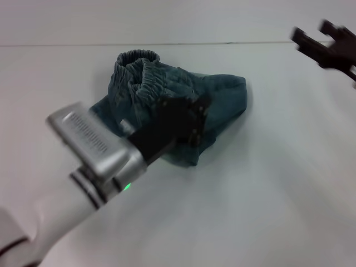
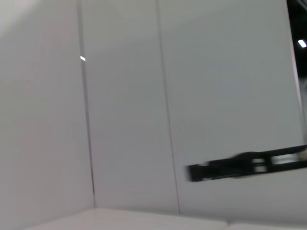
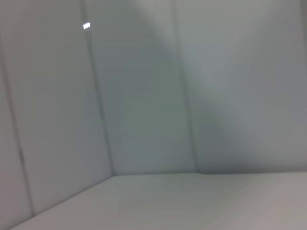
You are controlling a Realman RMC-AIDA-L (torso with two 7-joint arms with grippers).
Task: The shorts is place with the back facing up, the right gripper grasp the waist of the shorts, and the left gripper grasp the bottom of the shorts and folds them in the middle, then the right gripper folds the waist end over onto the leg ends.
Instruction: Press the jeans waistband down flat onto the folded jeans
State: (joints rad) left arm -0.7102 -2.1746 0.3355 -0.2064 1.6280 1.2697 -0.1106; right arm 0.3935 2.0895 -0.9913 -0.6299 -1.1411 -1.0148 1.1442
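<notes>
Shorts (image 1: pixel 183 100) lie bunched mid-table (image 1: pixel 278 183), waistband up and far. Left gripper (image 1: pixel 186 119) over the leg end; cannot tell if it grips cloth. Right gripper (image 1: pixel 328 44) hangs apart, open. Likely mid first fold; next, right gripper must reach the waist.

Shorts (image 1: pixel 222 97): soft denim-like cloth, matt. Table (image 1: pixel 278 183): smooth, matt. Left arm housing (image 1: pixel 92 139): seemingly brushed metal.

Blue denim shorts (image 1: pixel 222 94) lie folded and bunched mid-bench, elastic waistband raised at the far-left end.
</notes>
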